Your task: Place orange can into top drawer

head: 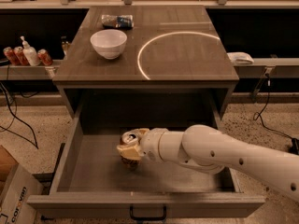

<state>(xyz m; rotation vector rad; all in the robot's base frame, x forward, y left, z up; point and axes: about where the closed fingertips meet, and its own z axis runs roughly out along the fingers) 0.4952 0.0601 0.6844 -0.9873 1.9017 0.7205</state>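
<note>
The top drawer [65,157] is pulled wide open below the tabletop, grey, with a small black pull handle [147,215] on its front panel. My gripper [129,149] reaches in from the right on a white arm and is shut on the orange can [129,139]. The can stands upright, its silver top showing, low inside the drawer at about the middle of the floor. Whether its base touches the drawer floor I cannot tell; the fingers cover its middle.
On the tabletop [187,59] stand a white bowl [108,43] and a dark snack bag [117,21] at the back left. A shelf to the left holds red cans [14,56] and a pump bottle [30,54]. A cardboard box [11,190] sits at the lower left.
</note>
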